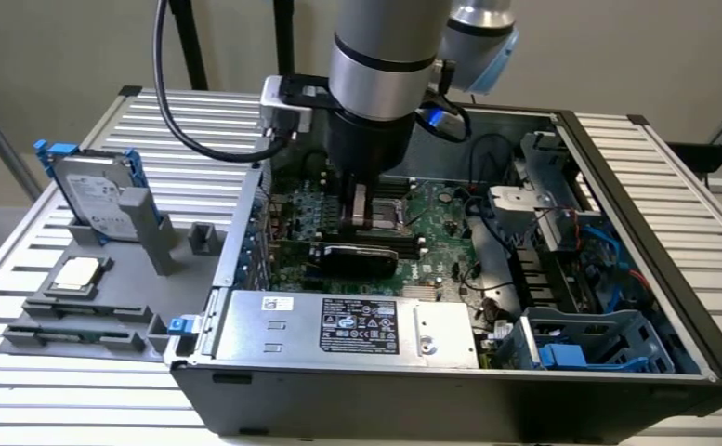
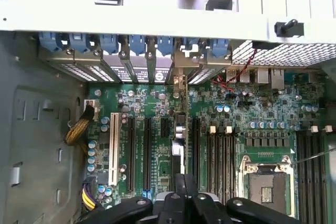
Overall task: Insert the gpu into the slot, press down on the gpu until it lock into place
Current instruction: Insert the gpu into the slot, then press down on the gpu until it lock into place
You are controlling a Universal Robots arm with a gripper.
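- Fingers point(image 2: 179, 187) lie together, tips at the gpu's point(image 2: 178, 156) top edge. I cannot tell whether they pinch it or only rest on it.
- Gripper point(image 1: 361, 223) points straight down inside the case point(image 1: 460, 400).
- The gpu stands upright on the motherboard point(image 2: 152, 103), with its bracket at the rear wall.
- Insertion looks done, but locking is unconfirmed, so the press-down likely remains.

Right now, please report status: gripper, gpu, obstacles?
Gripper shut, over gpu. Gpu upright on motherboard. Cables apart from it.
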